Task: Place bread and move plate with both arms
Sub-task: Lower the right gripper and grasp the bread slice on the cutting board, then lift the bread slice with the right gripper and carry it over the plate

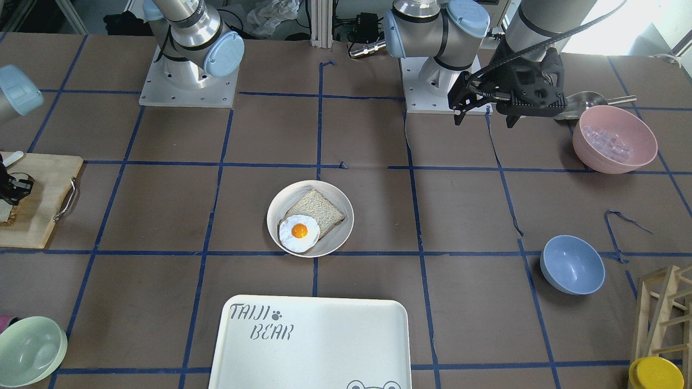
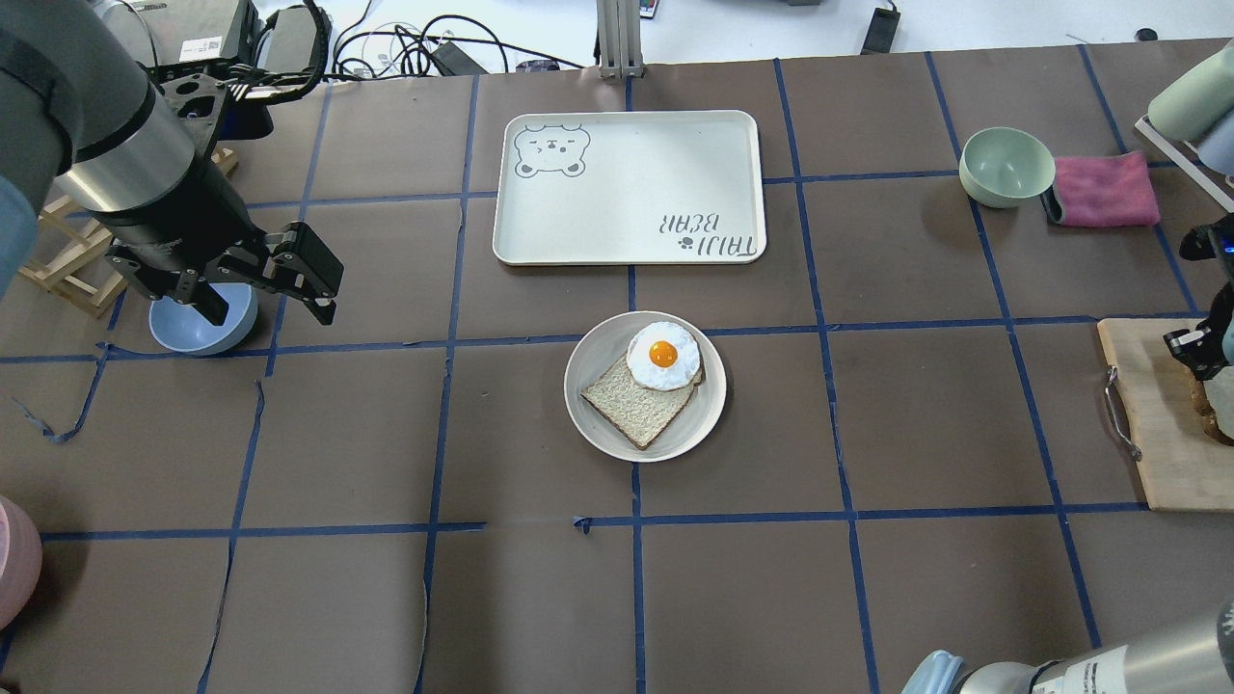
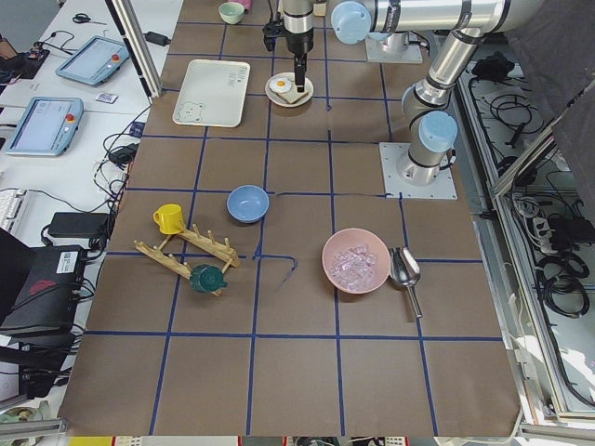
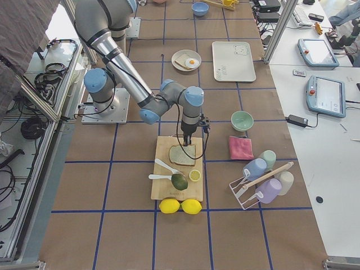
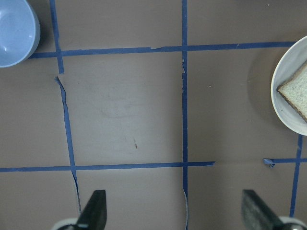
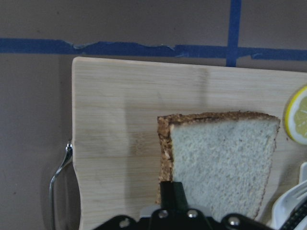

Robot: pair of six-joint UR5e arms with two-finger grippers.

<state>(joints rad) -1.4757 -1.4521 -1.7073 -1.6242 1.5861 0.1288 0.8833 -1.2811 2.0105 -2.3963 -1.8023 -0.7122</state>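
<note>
Right wrist-mounted view puts the bread (image 6: 220, 158) flat on the wooden cutting board (image 6: 120, 105), with a lemon slice (image 6: 297, 115) just beside one corner. One black finger (image 6: 172, 194) of the right gripper (image 4: 189, 145) sits at the bread's crust edge. The pincer is closed.

The step in hand looks like picking up this slice. Grip it across the firm crust rather than the soft crumb, squeeze lightly, and lift straight up, clear of the lemon.

The plate (image 2: 598, 424) sits at table centre, well apart, already carrying a squarer slice (image 2: 636, 405) and a fried egg (image 2: 662, 355). Lower the bread level onto the egg.

The left gripper (image 5: 172, 196) hovers near the blue bowl (image 5: 14, 28), fingers spread wide and empty, and should keep off the plate until the bread lands.
</note>
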